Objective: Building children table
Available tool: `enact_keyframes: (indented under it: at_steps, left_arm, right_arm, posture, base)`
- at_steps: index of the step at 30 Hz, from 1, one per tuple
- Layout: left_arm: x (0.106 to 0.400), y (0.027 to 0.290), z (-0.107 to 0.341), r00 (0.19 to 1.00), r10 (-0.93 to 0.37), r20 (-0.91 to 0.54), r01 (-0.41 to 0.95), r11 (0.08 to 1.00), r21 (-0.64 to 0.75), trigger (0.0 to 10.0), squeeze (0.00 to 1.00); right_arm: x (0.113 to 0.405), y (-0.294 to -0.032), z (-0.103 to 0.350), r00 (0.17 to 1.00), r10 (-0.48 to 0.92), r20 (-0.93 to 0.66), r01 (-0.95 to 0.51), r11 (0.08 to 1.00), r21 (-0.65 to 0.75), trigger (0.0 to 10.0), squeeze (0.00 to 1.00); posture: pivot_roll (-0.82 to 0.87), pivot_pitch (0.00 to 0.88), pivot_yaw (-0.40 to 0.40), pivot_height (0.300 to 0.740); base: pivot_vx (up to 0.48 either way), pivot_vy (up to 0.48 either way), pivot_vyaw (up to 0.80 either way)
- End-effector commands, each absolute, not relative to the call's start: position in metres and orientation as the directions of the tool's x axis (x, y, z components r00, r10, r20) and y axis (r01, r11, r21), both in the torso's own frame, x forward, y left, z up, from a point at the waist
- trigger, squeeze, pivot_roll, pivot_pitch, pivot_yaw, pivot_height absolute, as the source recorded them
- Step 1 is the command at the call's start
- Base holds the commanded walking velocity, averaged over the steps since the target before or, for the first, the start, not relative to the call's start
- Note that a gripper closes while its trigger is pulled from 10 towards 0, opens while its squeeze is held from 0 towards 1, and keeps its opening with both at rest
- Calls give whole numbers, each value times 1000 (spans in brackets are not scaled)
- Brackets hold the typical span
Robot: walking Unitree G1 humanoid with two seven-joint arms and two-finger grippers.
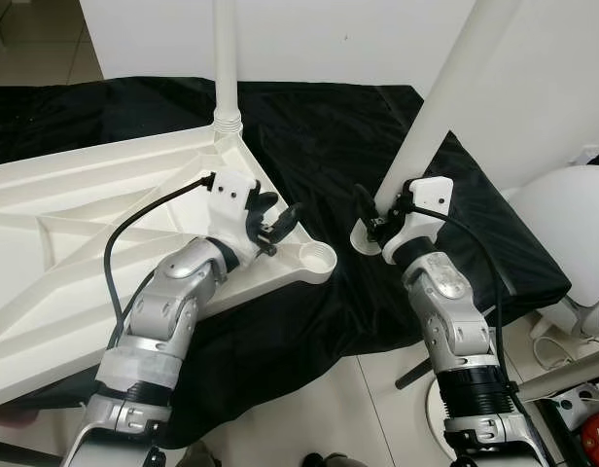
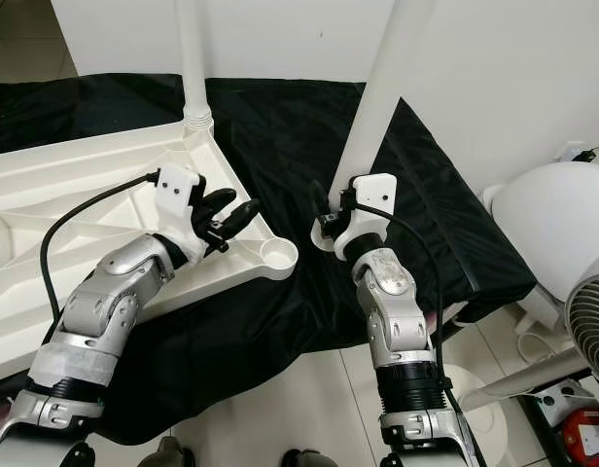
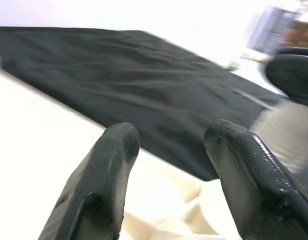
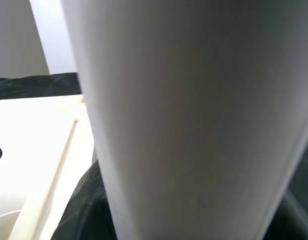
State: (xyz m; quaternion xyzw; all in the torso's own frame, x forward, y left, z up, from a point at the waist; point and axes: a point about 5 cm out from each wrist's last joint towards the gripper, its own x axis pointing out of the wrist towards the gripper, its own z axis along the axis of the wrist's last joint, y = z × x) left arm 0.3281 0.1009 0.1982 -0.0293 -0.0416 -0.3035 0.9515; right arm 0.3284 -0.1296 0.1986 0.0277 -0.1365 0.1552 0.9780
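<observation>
You are looking down at a white plastic tabletop [image 1: 76, 224] lying upside down, ribbed underside up, on a black cloth [image 1: 358, 136] spread over a table [image 1: 309, 409]. At its far corner one white leg [image 1: 225, 58] is already standing upright in its socket. The near corner carries an empty round socket [image 1: 321, 258], still without a leg.

Your left tool [image 1: 276, 220] sits over the tabletop's near edge, just beside that empty socket, its two black fingers [image 3: 106, 170] spread apart with nothing between them. In the left wrist view the fingers frame the pale tabletop below and the black cloth beyond it.

Your right tool [image 2: 329, 222] is at the lower end of a second white leg [image 1: 445, 97], which leans up and away to the right. The leg's flared foot [image 1: 363, 238] is held above the black cloth, near the empty socket but apart from it. The tool's wrist block presses against the leg and a black finger shows beside it; the grip appears closed around the leg, and in the right wrist view the leg's white tube [image 4: 194, 120] rises close in front of the camera.

To your right stand a white rounded object [image 1: 562, 224] and part of a fan grille [image 2: 591, 321].
</observation>
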Motion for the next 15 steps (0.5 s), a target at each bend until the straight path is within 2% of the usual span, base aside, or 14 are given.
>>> enact_keyframes:
  at_steps: [1, 9, 15]
  left_arm:
    - [327, 103, 196, 842, -533, 84, 537, 843, -36, 10000, 0]
    - [329, 108, 199, 887, -458, 61, 461, 886, -52, 10000, 0]
    - [330, 117, 202, 914, -396, 88, 399, 917, -25, 10000, 0]
  right_arm:
    - [329, -131, 200, 910, 296, 291, -311, 950, 6, 10000, 0]
    - [337, -135, 196, 934, 261, 245, -257, 965, -47, 10000, 0]
    - [338, -131, 195, 929, 268, 254, -270, 963, -29, 10000, 0]
  posture:
    - [152, 58, -99, 740]
    - [162, 23, -45, 740]
    - [175, 19, -52, 740]
  base:
    - [0, 0, 0]
    - [0, 0, 0]
    - [0, 0, 0]
